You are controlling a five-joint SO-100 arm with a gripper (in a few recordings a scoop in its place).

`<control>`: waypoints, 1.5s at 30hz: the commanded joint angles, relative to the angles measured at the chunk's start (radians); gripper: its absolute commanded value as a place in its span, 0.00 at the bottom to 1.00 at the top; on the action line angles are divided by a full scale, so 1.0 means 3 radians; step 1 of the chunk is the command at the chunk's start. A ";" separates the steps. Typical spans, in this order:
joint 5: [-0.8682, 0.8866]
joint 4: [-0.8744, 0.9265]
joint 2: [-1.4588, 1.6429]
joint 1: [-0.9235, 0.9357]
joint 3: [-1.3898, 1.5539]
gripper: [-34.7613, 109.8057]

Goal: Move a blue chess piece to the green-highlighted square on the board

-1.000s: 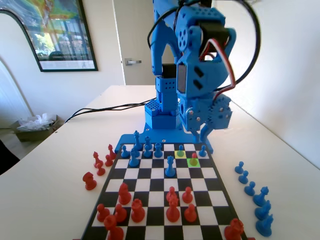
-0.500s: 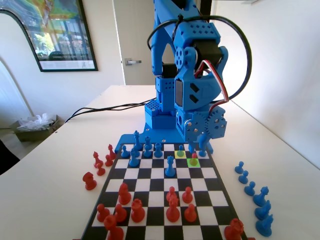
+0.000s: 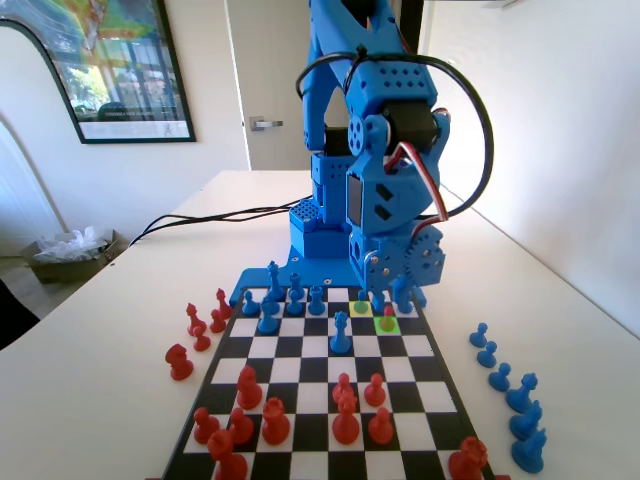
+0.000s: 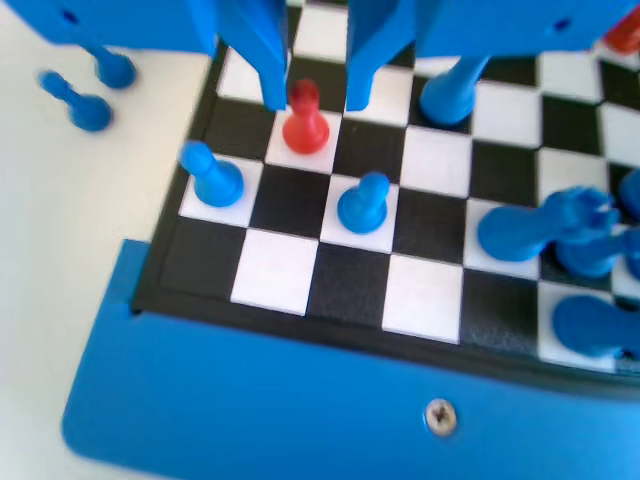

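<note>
On the board (image 3: 300, 375) the green-highlighted square (image 3: 388, 326) holds a red pawn (image 3: 387, 316), near the far right corner in the fixed view. A blue pawn (image 3: 361, 299) stands on the yellow square beside it, one row nearer the arm. My gripper (image 3: 390, 298) is low over the green square. In the wrist view my gripper (image 4: 312, 95) is nearly shut, one jaw on each side of the red pawn (image 4: 305, 120), touching nothing. The blue pawn (image 4: 362, 203) stands just below it, and another blue pawn (image 4: 212, 176) is to the left.
Taller blue pieces (image 3: 283, 300) crowd the far rows, and one blue piece (image 3: 341, 332) stands further out. Red pieces (image 3: 345, 415) fill the near rows. Captured blue pieces (image 3: 510, 390) lie off the board's right side, captured red ones (image 3: 195, 335) off its left.
The arm has folded lower and swung a little left in the fixed view, bringing the gripper down around the red pawn on the green square. No piece has moved.
</note>
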 commanded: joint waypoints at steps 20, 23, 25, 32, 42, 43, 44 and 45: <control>-0.0072 -0.0066 -0.0031 -0.0087 -0.0245 0.30; -0.0082 -0.0077 -0.0031 -0.0082 -0.0230 0.30; -0.0102 -0.0092 -0.0041 -0.0066 -0.0220 0.30; -0.0143 -0.0128 -0.0107 -0.0020 -0.0230 0.30; -0.0251 -0.0199 -0.0112 -0.0026 -0.0153 0.25; -0.0256 -0.0230 -0.0112 -0.0026 -0.0133 0.25; -0.0256 -0.0251 -0.0112 -0.0031 -0.0123 0.25; -0.0251 -0.0266 -0.0112 -0.0031 -0.0123 0.25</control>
